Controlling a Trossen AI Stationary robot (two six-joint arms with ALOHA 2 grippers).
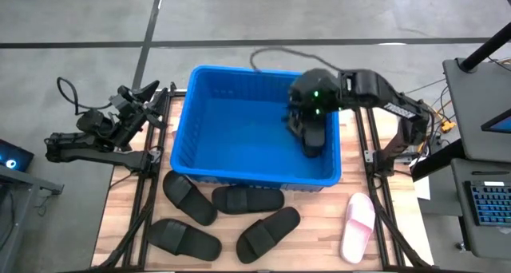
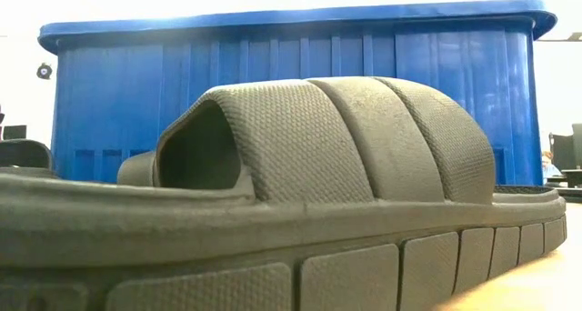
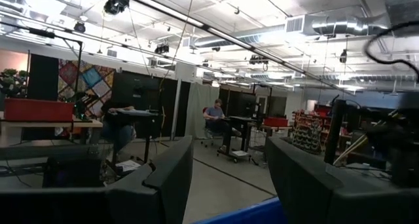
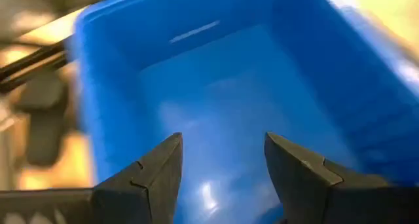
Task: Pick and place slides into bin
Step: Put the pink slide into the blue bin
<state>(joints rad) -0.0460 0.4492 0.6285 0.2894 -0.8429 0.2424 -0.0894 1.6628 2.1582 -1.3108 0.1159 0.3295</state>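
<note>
The blue bin stands at the table's middle and fills the background of the low view. My right gripper hangs over the bin's right part. It is open and empty, with the bin's blue floor showing between its fingers. A dark shape lies right under it; I cannot tell whether that is a slide. Several black slides and a pink slide lie on their soles in front of the bin. One black slide sits right before the low camera. My left gripper waits open at the table's far left.
The arms' frame rails run along both table sides. A cable loops behind the bin. A desk with a keyboard stands off the right edge. The left wrist view looks into the room, where a person sits far off.
</note>
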